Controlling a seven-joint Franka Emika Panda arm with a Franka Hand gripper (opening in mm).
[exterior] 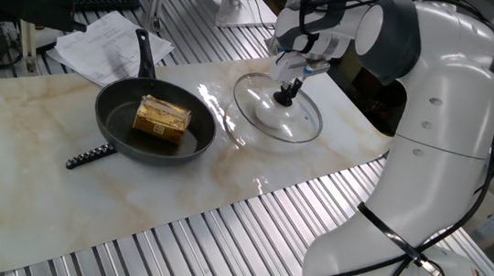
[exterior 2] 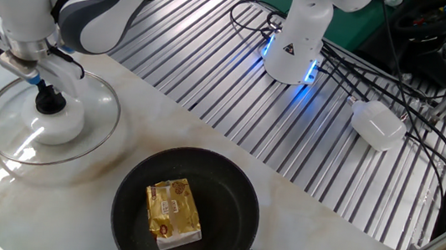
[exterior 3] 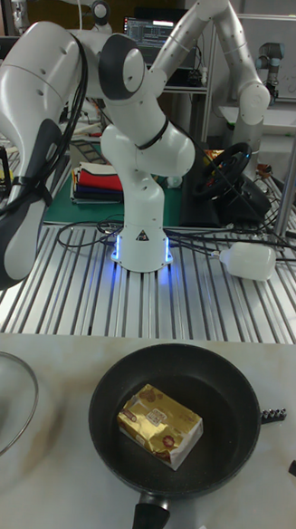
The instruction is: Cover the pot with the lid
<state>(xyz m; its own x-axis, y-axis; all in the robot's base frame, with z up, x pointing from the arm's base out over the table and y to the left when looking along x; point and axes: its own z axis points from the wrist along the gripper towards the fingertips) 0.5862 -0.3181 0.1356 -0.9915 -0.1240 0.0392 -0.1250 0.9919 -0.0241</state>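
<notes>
The pot (exterior: 154, 128) is a shallow black pan with a long handle (exterior: 146, 52). It sits left of the lid on the marble table and also shows in the other fixed view (exterior 2: 186, 213) and the tall fixed view (exterior 3: 174, 420). The clear glass lid (exterior: 263, 112) lies on a white round object on the table to the pot's right, with its black knob (exterior: 284, 96) at the centre. My gripper (exterior: 285, 91) comes down from above and is still open at that knob (exterior 2: 48, 105). In the tall fixed view only the lid's rim (exterior 3: 17, 421) shows at the left edge.
A yellow box (exterior: 162, 117) lies inside the pot. A black toothed strip (exterior: 91, 156) lies by the pot's front left. Papers (exterior: 100, 45) sit behind the handle. A white device (exterior 2: 379, 126) and cables lie on the ribbed metal bench near the arm's base (exterior 2: 295, 45).
</notes>
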